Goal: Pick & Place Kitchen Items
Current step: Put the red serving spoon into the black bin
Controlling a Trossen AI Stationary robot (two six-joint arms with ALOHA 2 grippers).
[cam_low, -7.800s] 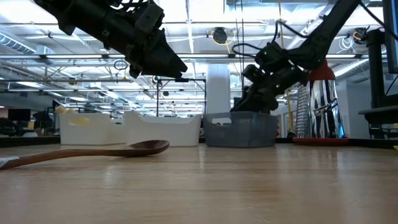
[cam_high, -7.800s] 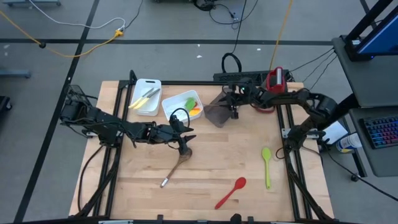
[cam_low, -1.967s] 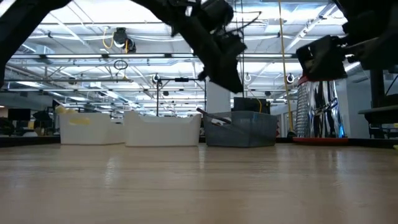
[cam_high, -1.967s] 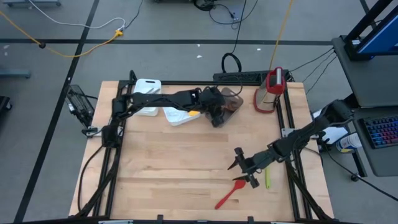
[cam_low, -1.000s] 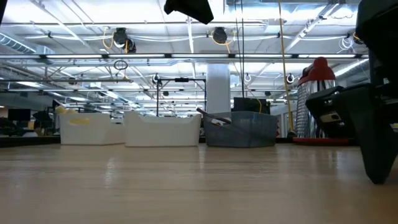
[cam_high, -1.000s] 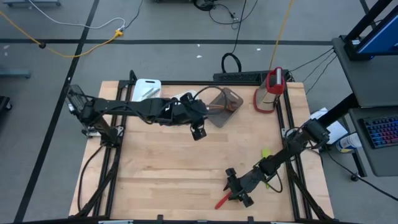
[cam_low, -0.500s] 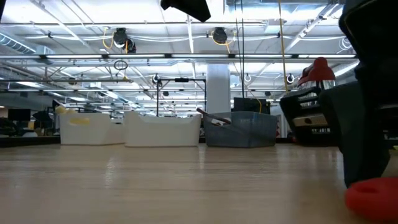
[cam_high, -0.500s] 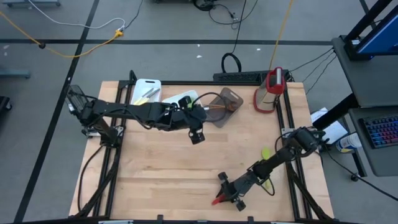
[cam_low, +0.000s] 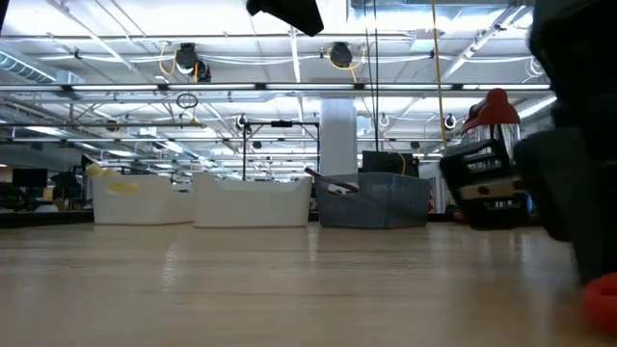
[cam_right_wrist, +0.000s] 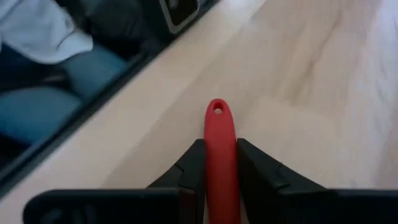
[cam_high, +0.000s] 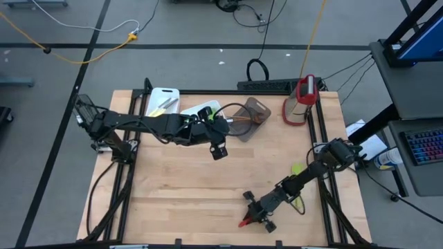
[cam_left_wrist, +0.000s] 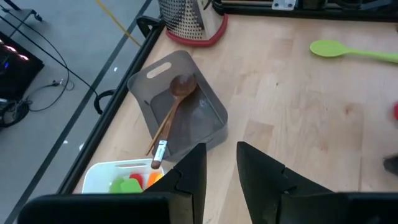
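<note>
A red spoon (cam_high: 242,223) lies near the table's near edge, and my right gripper (cam_high: 253,211) is shut on it. Its bowl is hidden under the gripper. A red bit also shows in the low view (cam_low: 603,293). A green spoon (cam_left_wrist: 348,51) lies flat on the table to the right, partly under my right arm (cam_high: 296,170). A brown wooden spoon (cam_left_wrist: 174,104) lies in the grey bin (cam_high: 250,113). My left gripper (cam_high: 219,149) hovers beside that bin, empty, its fingers (cam_left_wrist: 193,177) a narrow gap apart. My right gripper pinches the red spoon's handle (cam_right_wrist: 219,144) between its two fingers, a little back from the free end. The end with the hole (cam_right_wrist: 217,111) sticks out past the fingertips. The fingers slant down from the table's far right and lie along the handle. Whether the spoon is clear of the table, I cannot tell.
Two white bins stand at the far left: one (cam_high: 163,104) holds pale knives, the other (cam_left_wrist: 118,180) small green, red and orange pieces. A red-and-silver grater (cam_high: 302,97) stands at the far right. The near table edge (cam_right_wrist: 93,130) runs close in front of my right gripper.
My right gripper has gone a long way toward the table's near edge and down to the red spoon, and now has its handle between the fingers. In the low view the gripper and the red spoon have then shifted toward the picture's right. My left gripper has risen and shifted a little sideways.
</note>
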